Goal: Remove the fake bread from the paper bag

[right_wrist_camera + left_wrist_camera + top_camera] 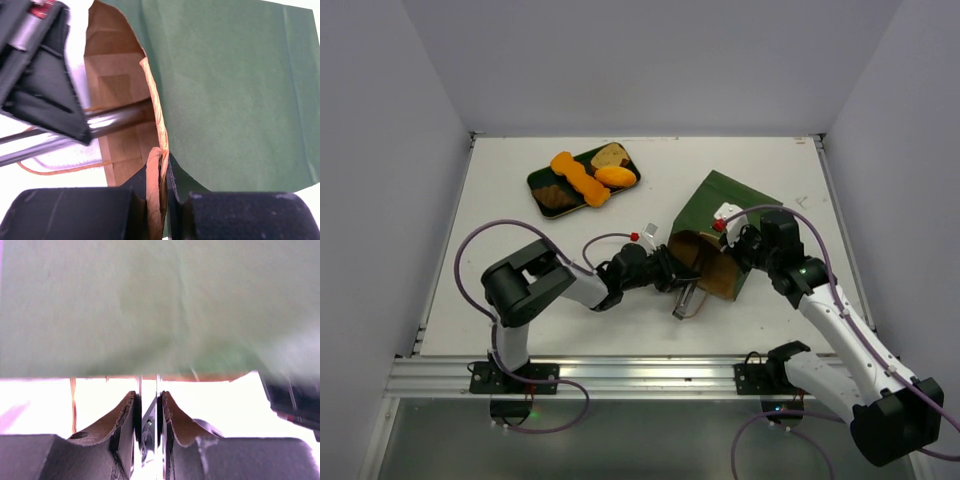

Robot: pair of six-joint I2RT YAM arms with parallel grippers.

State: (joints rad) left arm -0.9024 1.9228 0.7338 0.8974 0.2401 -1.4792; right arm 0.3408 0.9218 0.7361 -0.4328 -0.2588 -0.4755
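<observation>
Top external view, starting at your left: the fake bread [582, 178] lies on a dark green tray [542, 180] toward the far side of the bench [770, 160], well apart from the paper bag [720, 205]. Next comes your left end effector [680, 275], stretched out to the bag's open mouth. In its wrist view the fingers [125, 415] stand close together with only a narrow slit between them, just under the green wall, and you cannot tell whether they pinch anything. The bag lies on its side, with its brown inside facing the arms. On your right, the right end effector [164, 157] is clenched on the bag's rim.
</observation>
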